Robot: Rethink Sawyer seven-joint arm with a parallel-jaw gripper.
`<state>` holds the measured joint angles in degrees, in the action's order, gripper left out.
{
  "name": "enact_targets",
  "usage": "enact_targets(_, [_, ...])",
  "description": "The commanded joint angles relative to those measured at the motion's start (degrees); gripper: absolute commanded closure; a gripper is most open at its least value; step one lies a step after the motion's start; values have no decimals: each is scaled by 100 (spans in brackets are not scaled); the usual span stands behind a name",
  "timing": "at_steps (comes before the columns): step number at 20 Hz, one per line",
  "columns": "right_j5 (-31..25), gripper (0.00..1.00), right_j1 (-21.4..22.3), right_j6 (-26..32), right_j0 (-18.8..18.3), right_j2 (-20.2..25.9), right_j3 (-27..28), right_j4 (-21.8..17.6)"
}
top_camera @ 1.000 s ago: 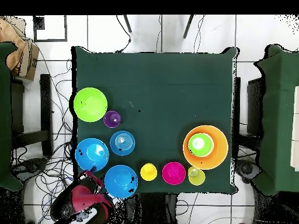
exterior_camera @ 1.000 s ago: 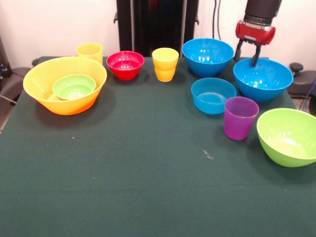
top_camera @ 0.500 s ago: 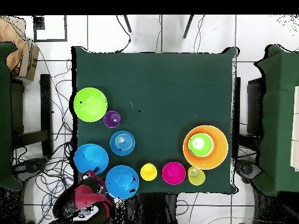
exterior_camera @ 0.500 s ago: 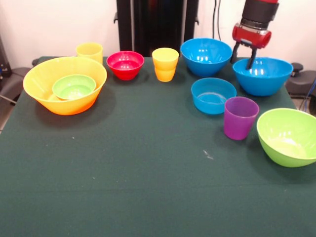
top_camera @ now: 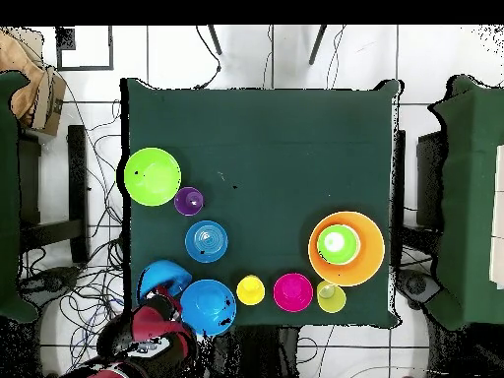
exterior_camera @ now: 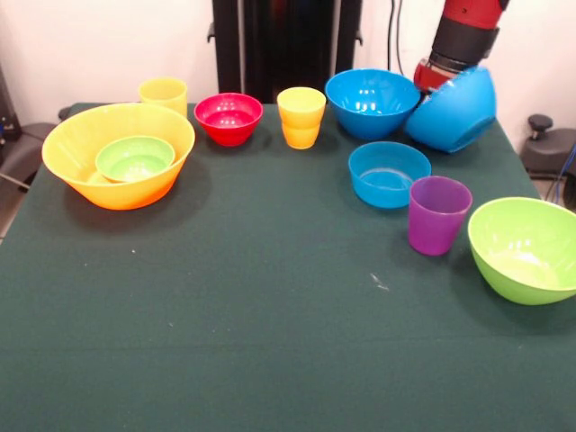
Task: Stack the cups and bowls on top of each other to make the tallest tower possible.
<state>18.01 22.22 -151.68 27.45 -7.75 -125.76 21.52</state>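
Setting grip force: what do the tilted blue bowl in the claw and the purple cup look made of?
Tilted blue bowl: likely glossy hard plastic; bright highlights, uniform colour. Purple cup: apparently translucent plastic, its rim glowing lighter. The claw is mostly hidden.

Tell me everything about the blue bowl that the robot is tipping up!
The tilted blue bowl is large, round and glossy, and looks like plastic. It is tipped steeply, its opening turned toward the arm and its rounded underside facing the camera. It sits at the table's far corner, lifted on one side, right beside the other large blue bowl, which stands upright. The robot's hand is at its rim, mostly hidden behind it, so the grip itself cannot be seen. Whether its lower edge touches the cloth is unclear.
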Motion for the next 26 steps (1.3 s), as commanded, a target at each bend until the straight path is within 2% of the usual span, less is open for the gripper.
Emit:
enact_targets(1, [-411,0,-372,-592,64,269,849,537])
enact_targets(7, [-709,0,-332,-471,225,94,919,666])
enact_targets(15, [-962,0,-82,-537,79,207,858,542])
enact_targets(22, [-1539,0,655,-560,-110,312,535,377])
enact_targets(26, [-2086,0,1112,-586,-64,210,480,394])
